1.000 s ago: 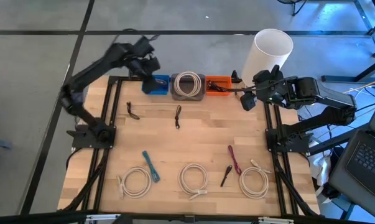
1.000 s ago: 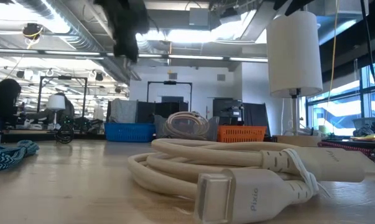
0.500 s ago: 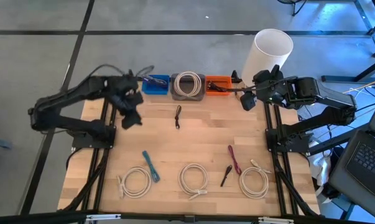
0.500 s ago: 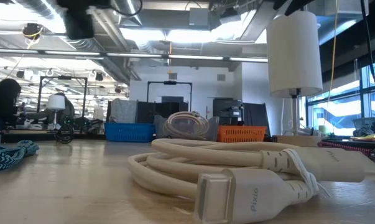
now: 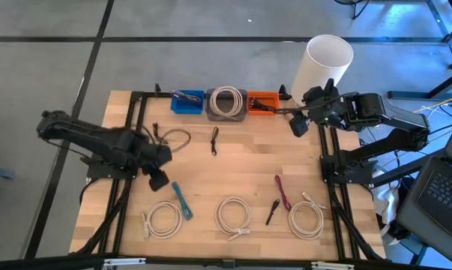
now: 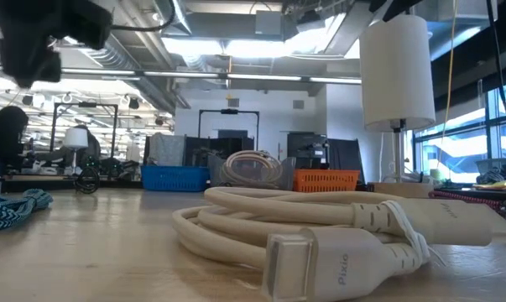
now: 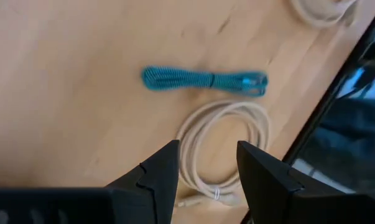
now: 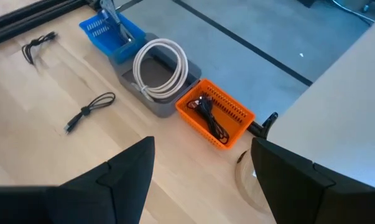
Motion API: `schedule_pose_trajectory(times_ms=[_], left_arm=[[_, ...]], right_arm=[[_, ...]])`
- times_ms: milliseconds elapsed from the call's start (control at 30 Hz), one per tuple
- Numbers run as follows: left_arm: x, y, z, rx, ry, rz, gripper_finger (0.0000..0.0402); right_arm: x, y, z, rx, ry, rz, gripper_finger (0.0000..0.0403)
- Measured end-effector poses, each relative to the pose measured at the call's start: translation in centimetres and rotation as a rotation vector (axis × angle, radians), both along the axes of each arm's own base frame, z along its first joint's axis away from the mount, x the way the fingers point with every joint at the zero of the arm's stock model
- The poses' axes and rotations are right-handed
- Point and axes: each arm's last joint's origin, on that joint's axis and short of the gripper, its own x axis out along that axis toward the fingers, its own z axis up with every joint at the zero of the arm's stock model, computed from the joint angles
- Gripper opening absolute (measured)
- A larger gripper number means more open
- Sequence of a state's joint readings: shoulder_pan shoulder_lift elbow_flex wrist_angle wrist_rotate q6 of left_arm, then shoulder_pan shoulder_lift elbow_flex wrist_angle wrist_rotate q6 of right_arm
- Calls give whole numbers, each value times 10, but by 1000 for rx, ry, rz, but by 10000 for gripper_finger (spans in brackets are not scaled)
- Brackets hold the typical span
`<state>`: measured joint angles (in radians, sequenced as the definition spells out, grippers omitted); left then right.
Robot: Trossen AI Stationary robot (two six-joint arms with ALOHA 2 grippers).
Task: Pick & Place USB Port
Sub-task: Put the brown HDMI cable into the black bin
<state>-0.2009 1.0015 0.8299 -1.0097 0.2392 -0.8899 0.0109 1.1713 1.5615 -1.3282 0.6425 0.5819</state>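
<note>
Left end effector [image 7: 203,171] open, holding nothing, above the worktop [image 5: 248,169], teal cable [image 7: 203,81] and cream coil [image 7: 221,146] just ahead; right end effector [image 8: 199,180] wide open, empty.

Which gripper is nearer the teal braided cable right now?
The left. The left gripper hovers just beside the teal braided cable, open and empty. The right gripper waits at the table's far right corner near the orange basket, well away from it.

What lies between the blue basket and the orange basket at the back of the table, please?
A grey tray holding a coiled white cable sits between the blue basket and orange basket, clearest in the high view.
</note>
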Motion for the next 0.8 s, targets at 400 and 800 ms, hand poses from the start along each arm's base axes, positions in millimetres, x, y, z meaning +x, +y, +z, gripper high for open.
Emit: schedule_pose_trajectory(times_ms=[400,800], left_arm=[[13,-55,-60,135,145,-212,152],[27,-91,-102,174,211,-295,148]], right_arm=[[0,0,0,-5,25,38,268],[0,0,0,-4,24,36,268]])
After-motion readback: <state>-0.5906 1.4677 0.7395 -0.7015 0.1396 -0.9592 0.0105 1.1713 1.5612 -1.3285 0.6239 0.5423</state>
